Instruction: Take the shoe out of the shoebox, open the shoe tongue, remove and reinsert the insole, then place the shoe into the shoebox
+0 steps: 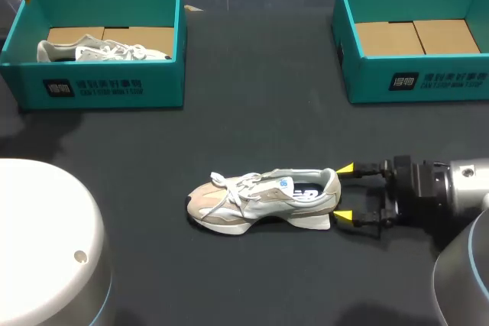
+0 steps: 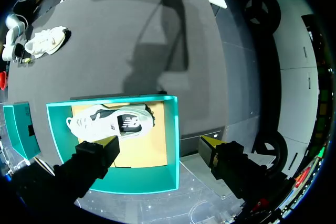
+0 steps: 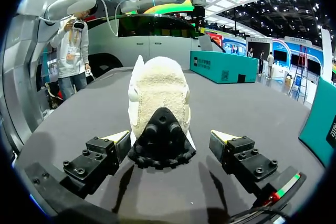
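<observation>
Head view alone: we see the whole beige-and-grey laced sneaker (image 1: pixel 263 200) resting on its sole on the dark matte surface (image 1: pixel 252 112). Its toe points to our left and its heel to our right arm. Well behind it on our right is the empty teal cardboard shoebox (image 1: pixel 416 82), with brown board on its floor.
Left wrist view alone: we look down into the second teal cardboard shoebox (image 2: pixel 176 129), where a white low-top shoe (image 2: pixel 113 121) lies on brown board. The sneaker shows small, far across the surface.
Right wrist view alone: the sneaker's heel faces us end-on, with pebbly cream fabric above a black rubber tab studded with round knobs.
Right fingers (image 1: pixel 345 168): spread wide, with one yellow tip on each side of the heel. They sit just beside it and grip nothing; a gap shows at one side.
Left fingers (image 2: pixel 107 145): spread wide above the second shoebox's left wall, holding nothing.
</observation>
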`<state>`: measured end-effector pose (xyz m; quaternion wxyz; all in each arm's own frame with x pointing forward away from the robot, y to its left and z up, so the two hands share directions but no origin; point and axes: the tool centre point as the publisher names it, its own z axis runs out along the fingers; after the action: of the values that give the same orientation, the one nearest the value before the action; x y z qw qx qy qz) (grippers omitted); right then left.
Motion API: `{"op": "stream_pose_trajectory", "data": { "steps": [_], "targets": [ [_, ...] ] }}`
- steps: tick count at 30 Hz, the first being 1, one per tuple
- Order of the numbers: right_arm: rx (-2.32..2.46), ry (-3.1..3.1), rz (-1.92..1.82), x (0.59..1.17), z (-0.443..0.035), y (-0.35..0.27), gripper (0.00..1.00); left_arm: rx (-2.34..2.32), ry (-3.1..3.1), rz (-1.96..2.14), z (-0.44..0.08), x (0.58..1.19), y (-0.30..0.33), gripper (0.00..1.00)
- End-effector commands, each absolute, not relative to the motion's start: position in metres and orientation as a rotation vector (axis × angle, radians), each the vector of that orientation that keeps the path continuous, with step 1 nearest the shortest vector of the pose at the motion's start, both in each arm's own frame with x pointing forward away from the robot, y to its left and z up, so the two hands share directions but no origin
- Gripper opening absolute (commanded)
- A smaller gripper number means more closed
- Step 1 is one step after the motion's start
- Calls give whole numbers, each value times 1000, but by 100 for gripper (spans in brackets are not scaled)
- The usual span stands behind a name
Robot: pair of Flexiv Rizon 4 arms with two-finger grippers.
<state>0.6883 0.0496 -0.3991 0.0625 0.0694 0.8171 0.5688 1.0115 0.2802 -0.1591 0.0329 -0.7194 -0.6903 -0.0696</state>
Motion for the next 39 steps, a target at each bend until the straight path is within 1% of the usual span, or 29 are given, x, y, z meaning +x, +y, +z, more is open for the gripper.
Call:
{"op": "stream_pose_trajectory", "data": {
  "steps": [1,39],
  "targets": [
    [200,2472,1727,691,-401,53,100,-2215,-2122,-215,-159,1011,281,100],
    [98,2469,1797,685,-400,82,100,-2215,-2122,-215,-159,1011,281,100]
  ]
}}
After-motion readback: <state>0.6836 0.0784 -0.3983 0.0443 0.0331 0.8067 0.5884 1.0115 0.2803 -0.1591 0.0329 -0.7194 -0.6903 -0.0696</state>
